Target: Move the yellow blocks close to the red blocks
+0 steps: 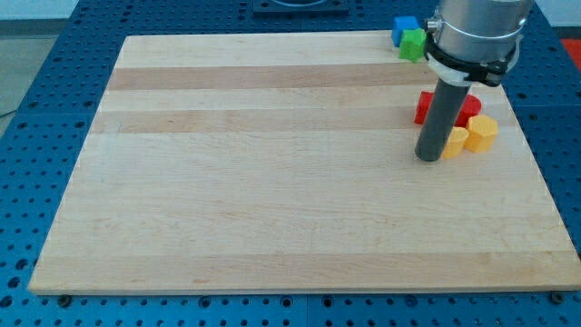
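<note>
My tip (428, 157) rests on the board at the view's right, touching the left side of a yellow block (455, 141). A second yellow block (482, 132), hexagon-like, sits just right of it. Two red blocks lie right behind them: one (423, 106) partly hidden by the rod, the other (469, 107) behind the yellow pair. The yellow and red blocks form one tight cluster.
A blue block (404, 29) and a green block (414, 44) sit together at the board's top edge, near the view's top right. The wooden board (272, 182) lies on a blue perforated table. The arm's grey body (477, 32) hangs over the top right corner.
</note>
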Controlling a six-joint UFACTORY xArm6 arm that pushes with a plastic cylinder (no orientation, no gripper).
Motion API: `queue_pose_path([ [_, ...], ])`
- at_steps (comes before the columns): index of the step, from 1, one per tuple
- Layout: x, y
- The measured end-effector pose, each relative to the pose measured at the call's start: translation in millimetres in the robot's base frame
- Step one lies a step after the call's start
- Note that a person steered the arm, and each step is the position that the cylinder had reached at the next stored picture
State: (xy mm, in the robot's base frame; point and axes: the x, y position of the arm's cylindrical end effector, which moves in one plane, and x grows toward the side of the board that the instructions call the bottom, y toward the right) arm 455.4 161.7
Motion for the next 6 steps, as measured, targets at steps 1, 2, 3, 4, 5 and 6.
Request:
queue_pose_path([
  [1,22.2,1.1],
  [2,18.7,2.1],
  [3,0.7,2.1],
  [4,-14.6,2.1],
  [5,-12.8,2.1],
  [6,7.8,11.1],
])
